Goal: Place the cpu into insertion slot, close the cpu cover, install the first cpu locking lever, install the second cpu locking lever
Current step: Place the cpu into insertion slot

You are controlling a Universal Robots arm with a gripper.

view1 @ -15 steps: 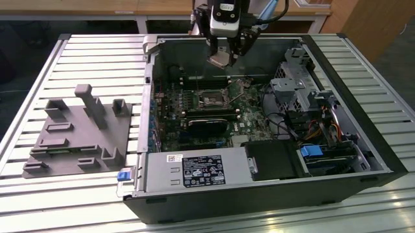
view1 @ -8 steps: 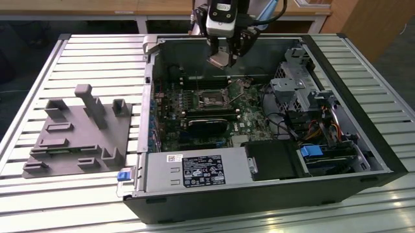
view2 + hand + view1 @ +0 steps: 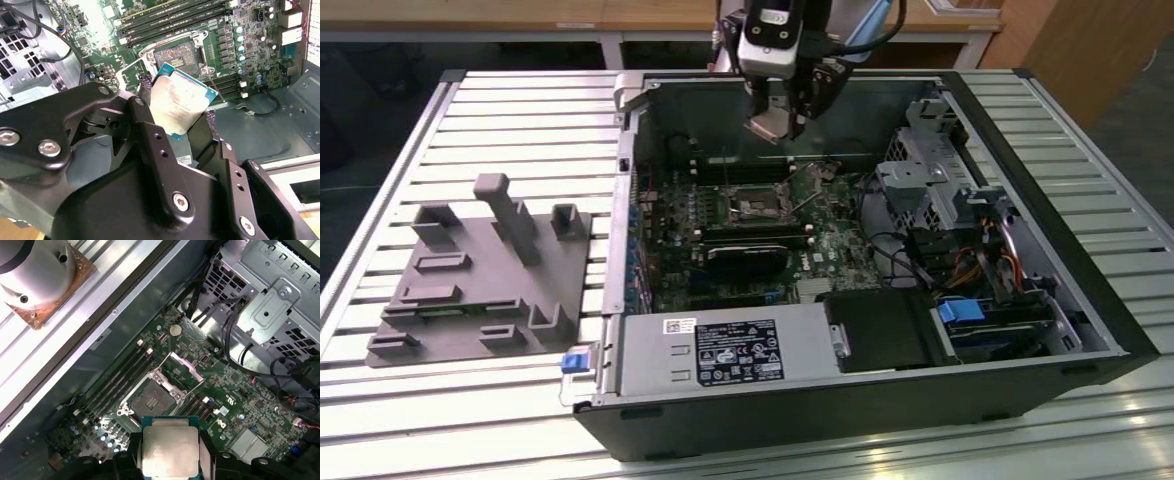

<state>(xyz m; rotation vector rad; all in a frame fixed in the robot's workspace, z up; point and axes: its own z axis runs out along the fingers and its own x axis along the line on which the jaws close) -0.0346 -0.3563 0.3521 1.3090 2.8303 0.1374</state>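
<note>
My gripper (image 3: 781, 122) hangs over the far end of the open computer case, shut on the cpu (image 3: 771, 131). Both wrist views show the cpu (image 3: 180, 102) (image 3: 169, 452) as a silvery square chip clamped by its edges between the black fingers (image 3: 145, 107). It is in the air, above and apart from the green motherboard (image 3: 834, 240). The insertion slot (image 3: 754, 208) (image 3: 179, 51) (image 3: 150, 401) lies uncovered, a dark square with a metal rim. Beside it the cpu cover (image 3: 186, 367) (image 3: 131, 74) stands swung up. A thin locking lever (image 3: 214, 85) sticks up next to the slot.
Around the motherboard stand the case walls (image 3: 1047, 200), a metal drive cage (image 3: 941, 180) with cable bundles, the power supply (image 3: 720, 350) at the near end and a black module (image 3: 747, 262) near the slot. A grey fixture block (image 3: 480, 270) sits on the slatted table at the exterior view's left.
</note>
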